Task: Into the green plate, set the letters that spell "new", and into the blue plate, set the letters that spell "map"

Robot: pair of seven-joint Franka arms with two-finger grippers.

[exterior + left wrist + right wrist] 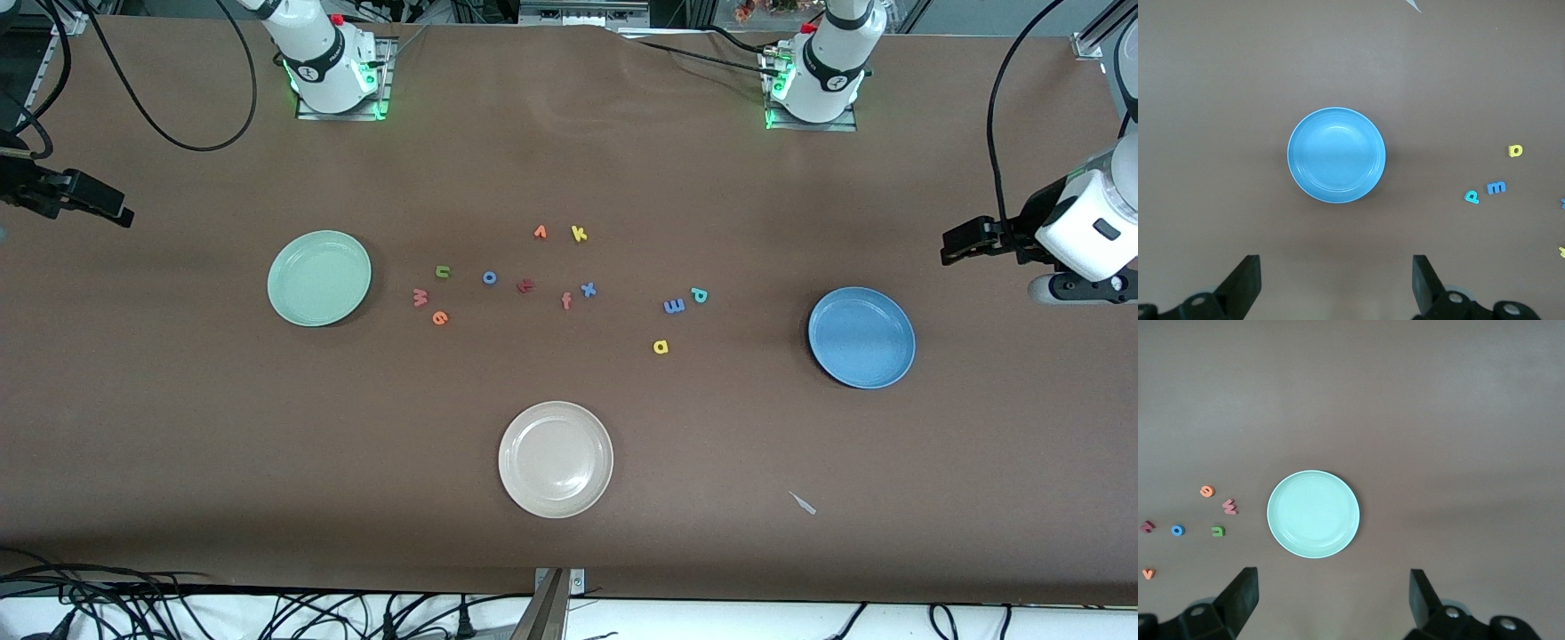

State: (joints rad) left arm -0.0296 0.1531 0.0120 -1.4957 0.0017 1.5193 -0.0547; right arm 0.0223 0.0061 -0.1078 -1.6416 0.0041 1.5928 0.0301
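below open left gripper [1333, 283], blue plate [1336, 155]

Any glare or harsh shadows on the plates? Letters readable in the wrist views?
Front view: even light, faint sheen on the beige plate, soft shadows only. Left wrist view: mild highlight in the blue plate; m, p and a sharp. Right wrist view: green plate glare-free, letters crisp.

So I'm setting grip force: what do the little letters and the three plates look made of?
The letters, such as the green n and blue m, look like matte foam: flat, die-cut, no shine. The green plate, blue plate and beige plate look like smooth, hard plastic or melamine, with soft glare; ceramic is possible.
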